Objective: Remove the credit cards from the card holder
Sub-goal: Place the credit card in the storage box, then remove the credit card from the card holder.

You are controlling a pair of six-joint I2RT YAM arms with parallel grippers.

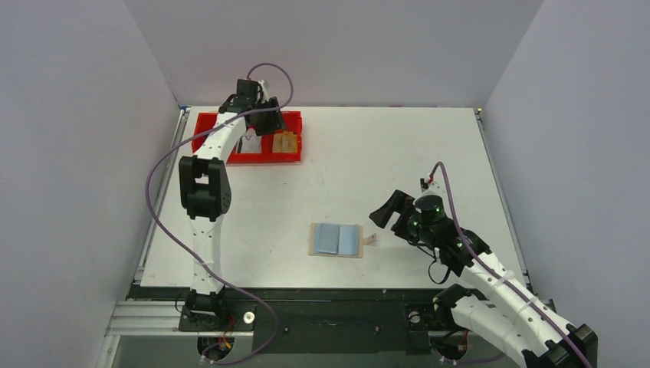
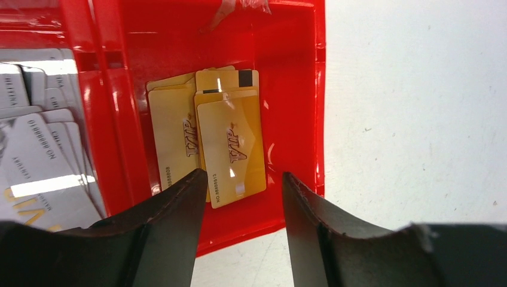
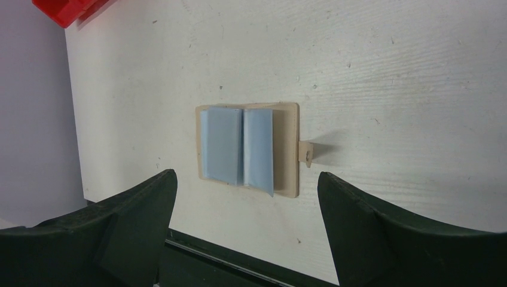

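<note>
Near the front edge of the table (image 1: 398, 153), card holder (image 3: 289, 149) lies spread, blue sleeves (image 3: 222, 145) showing.
Likely thin, slick, stiff: pinch an edge. Right gripper (image 3: 246, 175), left gripper (image 2: 244, 174): both parted, empty.

Red plastic three-compartment tray (image 1: 268, 159) upper left of top view, gold plastic cards (image 1: 286, 142) in its right compartment, flat tan card holder (image 1: 313, 241) lower centre.

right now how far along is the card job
Done: gold cards lie in the red tray. In hand: nothing; the left gripper hangs open above them, the right gripper open near the card holder. Left: pale blue sleeves sit in that open holder.
</note>
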